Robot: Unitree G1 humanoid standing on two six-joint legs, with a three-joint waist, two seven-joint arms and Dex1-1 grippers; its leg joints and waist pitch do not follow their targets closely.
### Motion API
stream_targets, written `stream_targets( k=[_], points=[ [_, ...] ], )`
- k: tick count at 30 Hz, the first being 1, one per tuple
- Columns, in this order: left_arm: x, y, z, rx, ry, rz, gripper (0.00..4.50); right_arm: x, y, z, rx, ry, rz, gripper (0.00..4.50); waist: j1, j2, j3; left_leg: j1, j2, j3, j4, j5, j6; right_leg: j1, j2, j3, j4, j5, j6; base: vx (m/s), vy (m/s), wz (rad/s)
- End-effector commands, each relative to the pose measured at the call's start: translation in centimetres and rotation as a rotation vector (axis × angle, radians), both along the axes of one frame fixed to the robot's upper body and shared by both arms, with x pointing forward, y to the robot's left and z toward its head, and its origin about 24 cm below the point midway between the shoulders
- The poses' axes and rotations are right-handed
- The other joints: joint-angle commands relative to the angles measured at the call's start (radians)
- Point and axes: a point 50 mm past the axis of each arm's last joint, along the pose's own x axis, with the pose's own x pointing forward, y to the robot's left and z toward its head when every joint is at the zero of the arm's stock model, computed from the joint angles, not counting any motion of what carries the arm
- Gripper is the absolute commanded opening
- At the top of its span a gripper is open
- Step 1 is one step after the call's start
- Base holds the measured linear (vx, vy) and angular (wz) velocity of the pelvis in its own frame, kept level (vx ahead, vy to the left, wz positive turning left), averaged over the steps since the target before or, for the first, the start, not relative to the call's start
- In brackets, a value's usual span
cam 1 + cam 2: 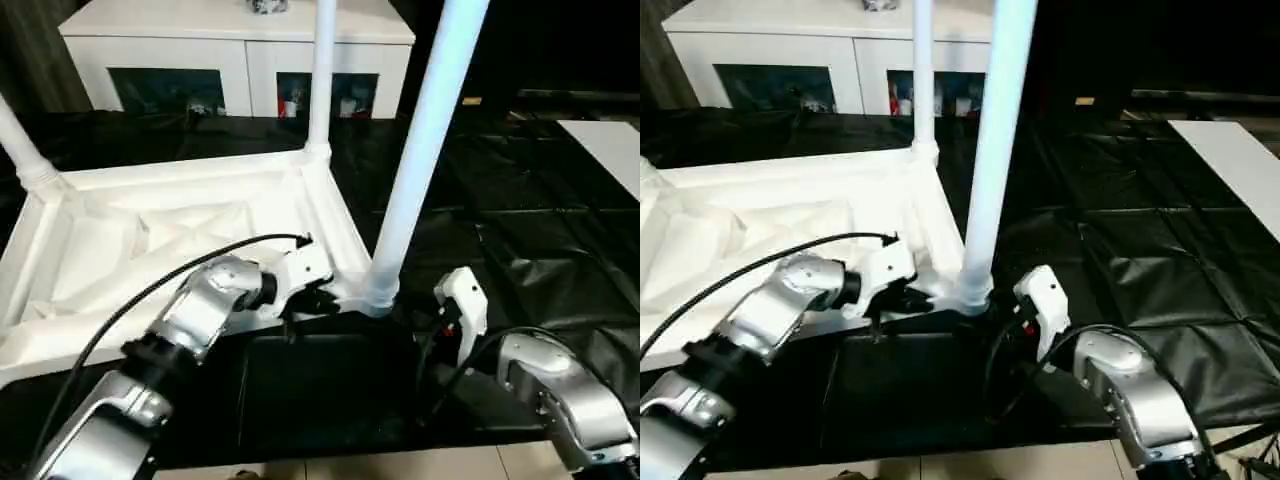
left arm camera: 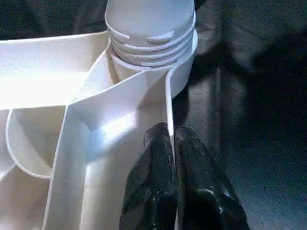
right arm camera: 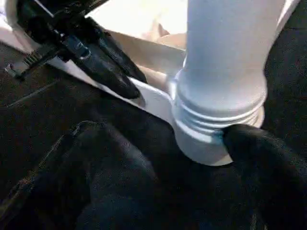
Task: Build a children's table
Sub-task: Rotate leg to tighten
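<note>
The right gripper [image 3: 192, 158], its black fingers spread wide, reaches up to the threaded base of the nearest long white tapered tube leg [image 1: 425, 150]. The left gripper [image 2: 173, 139] is pinched on the raised rim of the upturned white plastic ribbed tabletop [image 1: 150, 240], lying on black sheeting [image 1: 520, 230]. A white cabinet [image 1: 235, 50] stands behind; no writing reads.

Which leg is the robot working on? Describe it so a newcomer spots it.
The white tabletop lies upside down on black sheeting, legs pointing up. The near leg stands in the corner socket between both grippers, the left gripper clamping the rim beside it. It looks thickest and closest.
</note>
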Motion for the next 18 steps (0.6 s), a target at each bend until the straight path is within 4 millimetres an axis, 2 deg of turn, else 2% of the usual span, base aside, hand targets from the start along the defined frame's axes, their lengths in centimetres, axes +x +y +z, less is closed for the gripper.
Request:
stream_targets(
  k=[1, 6, 10, 13, 15, 18],
  points=[
    [-1.0, -0.9, -0.5, 0.022, 0.044, -0.079, 0.00, 0.5, 0.2, 0.5, -0.008, -0.024, 0.019, 4.44, 0.002, -0.008, -0.052, 0.031, 0.114, -0.060, -0.097, -0.302, -0.007, 0.014, -0.078, 0.036, -0.067, -0.225, -0.217, 0.000, 0.000, 0.00],
    [-1.5, -0.7, -0.2, 0.040, 0.065, -0.122, 0.00, 1.6, 0.2, 0.6, -0.051, -0.042, 0.016, 4.44, 0.000, -0.009, -0.056, 0.031, 0.112, -0.058, -0.092, -0.253, 0.000, 0.017, -0.076, 0.035, -0.061, -0.170, -0.230, 0.000, 0.000, 0.00],
    [-1.9, -0.5, -0.1, 0.051, 0.072, -0.141, 0.00, 2.4, 0.5, 0.9, -0.041, -0.077, 0.010, 4.44, 0.009, -0.008, -0.058, 0.033, 0.113, -0.053, -0.088, -0.203, 0.023, 0.019, -0.075, 0.034, -0.053, -0.100, -0.250, 0.000, 0.000, 0.00],
    [-1.9, -0.5, 0.0, 0.051, 0.071, -0.137, 0.00, 2.4, 0.5, 0.7, -0.057, -0.072, 0.024, 4.44, 0.018, -0.008, -0.057, 0.037, 0.113, -0.052, -0.089, -0.215, 0.018, 0.017, -0.073, 0.034, -0.055, -0.125, -0.244, 0.000, 0.000, 0.00],
    [-1.9, -0.5, 0.0, 0.052, 0.071, -0.137, 0.00, 2.4, 0.5, 0.5, -0.064, -0.069, 0.028, 4.19, 0.019, -0.008, -0.056, 0.036, 0.112, -0.052, -0.090, -0.229, 0.010, 0.017, -0.073, 0.034, -0.056, -0.143, -0.240, 0.000, 0.000, 0.00],
    [-1.9, -0.4, 0.1, 0.058, 0.069, -0.134, 0.00, 2.3, 0.4, 0.2, -0.083, -0.065, 0.049, 4.06, 0.018, -0.008, -0.056, 0.035, 0.112, -0.054, -0.091, -0.249, -0.002, 0.019, -0.075, 0.034, -0.058, -0.170, -0.231, 0.000, 0.000, 0.00]
  ],
)
